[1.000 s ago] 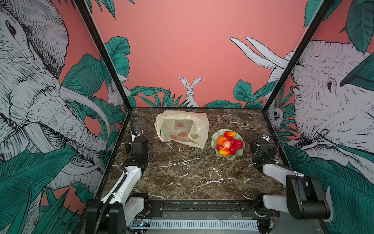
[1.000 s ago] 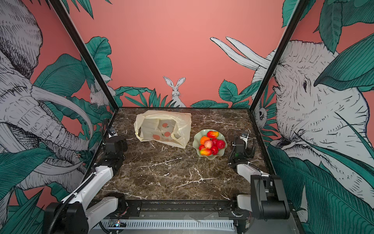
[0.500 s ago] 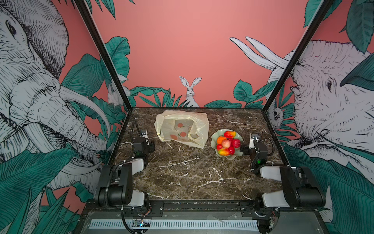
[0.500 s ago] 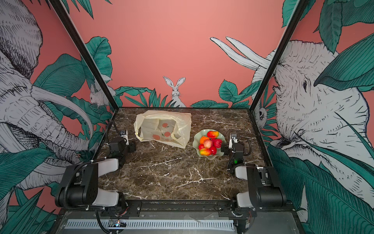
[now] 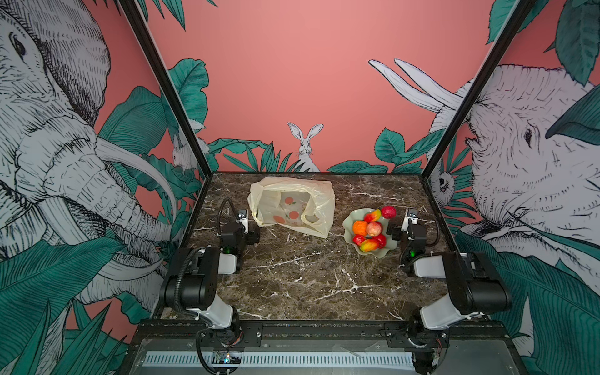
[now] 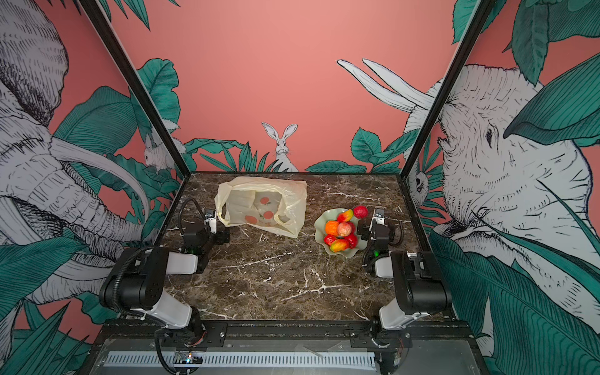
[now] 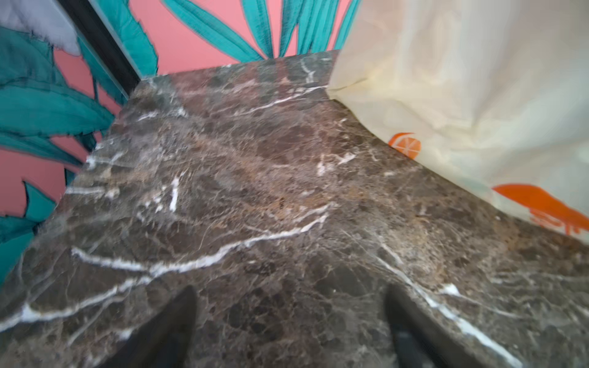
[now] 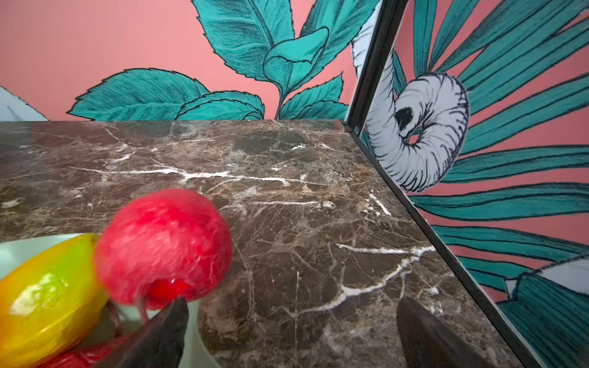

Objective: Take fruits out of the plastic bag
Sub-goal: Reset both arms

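Pink mural walls (image 5: 308,81) enclose a marble tabletop (image 5: 298,279) bearing the plastic bag (image 5: 316,203).

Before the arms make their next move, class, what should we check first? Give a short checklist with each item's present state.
1. Left claw open, empty: ok.
2. Right claw open, empty: ok.
3. Bag emptied: cannot tell; only flat prints show, folds hide the rest.
4. Red fruit settled in dish: cannot tell; it sits at the far rim, blurred in the right wrist view.
5. Other fruits in dish: ok.
6. Left claw clear of bag: ok; beside it, apart.
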`<state>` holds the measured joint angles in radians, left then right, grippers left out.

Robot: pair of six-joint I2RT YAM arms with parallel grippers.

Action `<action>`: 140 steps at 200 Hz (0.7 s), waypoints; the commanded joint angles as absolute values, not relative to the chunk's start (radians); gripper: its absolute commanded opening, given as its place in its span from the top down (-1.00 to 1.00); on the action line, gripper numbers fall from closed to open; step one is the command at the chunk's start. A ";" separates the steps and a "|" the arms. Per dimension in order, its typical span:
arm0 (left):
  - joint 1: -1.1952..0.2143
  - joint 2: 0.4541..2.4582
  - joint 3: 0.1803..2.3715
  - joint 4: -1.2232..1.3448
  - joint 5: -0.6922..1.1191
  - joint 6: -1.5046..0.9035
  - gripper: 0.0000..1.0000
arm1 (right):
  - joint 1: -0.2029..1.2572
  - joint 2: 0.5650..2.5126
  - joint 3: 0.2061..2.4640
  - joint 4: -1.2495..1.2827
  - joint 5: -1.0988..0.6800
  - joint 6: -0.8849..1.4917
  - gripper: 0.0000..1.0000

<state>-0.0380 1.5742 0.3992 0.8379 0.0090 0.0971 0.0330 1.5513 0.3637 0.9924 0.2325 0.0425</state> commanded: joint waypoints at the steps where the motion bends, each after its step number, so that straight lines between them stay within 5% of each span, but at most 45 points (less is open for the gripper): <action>1: -0.036 1.551 0.418 0.853 -0.030 0.114 -0.99 | 0.037 1.544 0.354 0.967 0.272 0.058 -0.99; 140: -0.036 1.550 0.415 0.860 -0.029 0.114 -0.99 | 0.037 1.547 0.354 0.976 0.270 0.057 -0.99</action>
